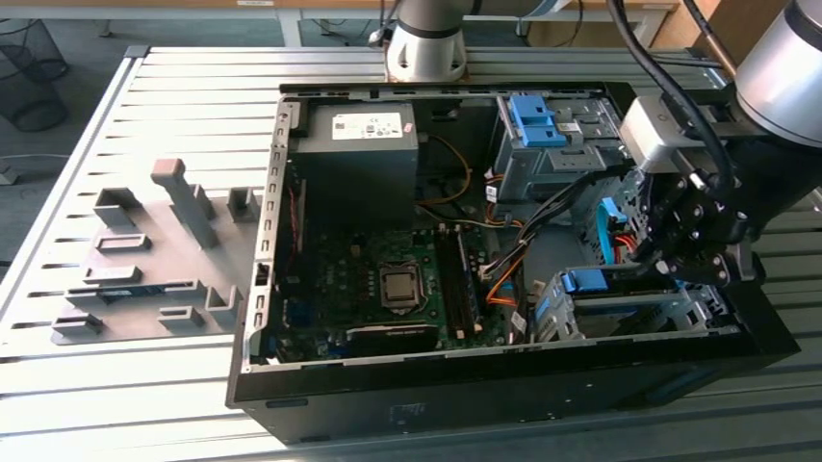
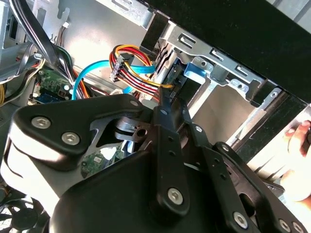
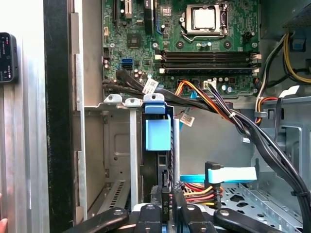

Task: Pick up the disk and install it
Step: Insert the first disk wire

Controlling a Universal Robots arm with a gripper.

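Gripper (image 3: 165, 213) looks part open at the disk (image 3: 158, 133) (blue handle end away from it), long axis running into the drive cage (image 3: 116, 145) at the case's (image 1: 514, 395) front corner.

A table (image 1: 192, 115) of pale grey slatted metal carries everything. On it lies an open black computer case (image 1: 514, 385), towards the exterior view's right. Beside it, on the exterior view's left, sits a grey fixture plate (image 1: 154, 260) with upright blocks.
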